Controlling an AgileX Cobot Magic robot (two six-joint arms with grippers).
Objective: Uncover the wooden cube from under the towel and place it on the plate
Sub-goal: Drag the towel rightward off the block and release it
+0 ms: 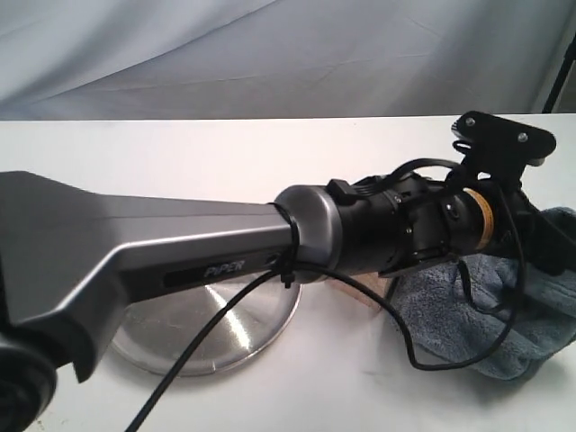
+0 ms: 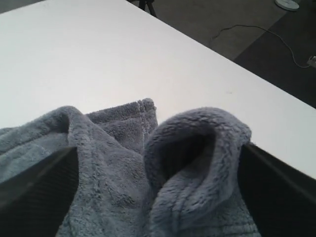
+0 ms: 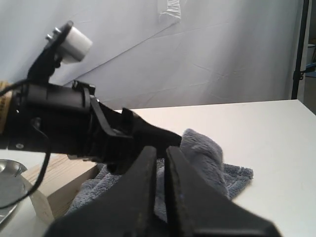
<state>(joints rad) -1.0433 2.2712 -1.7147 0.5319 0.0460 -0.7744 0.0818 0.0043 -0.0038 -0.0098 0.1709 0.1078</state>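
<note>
The grey-blue towel (image 1: 504, 315) lies bunched at the right of the white table. My left arm reaches across to it. In the left wrist view a thick fold of towel (image 2: 197, 163) fills the gap between the two dark fingers of my left gripper (image 2: 159, 148), which is shut on it. The right wrist view shows that fold (image 3: 202, 148) pulled up into a hump. The wooden cube (image 3: 59, 180) stands bare on one side next to the towel; a sliver of the cube (image 1: 360, 290) shows under the arm. The steel plate (image 1: 211, 337) sits left of it. My right gripper (image 3: 160, 148) is shut on nothing.
The left arm's grey link (image 1: 153, 247) and black wrist (image 1: 405, 225) hang over the plate and cube, with a loose black cable (image 1: 216, 342) drooping across the plate. A grey backdrop (image 1: 288, 54) closes off the far side. The table edge (image 2: 256, 74) runs near the towel.
</note>
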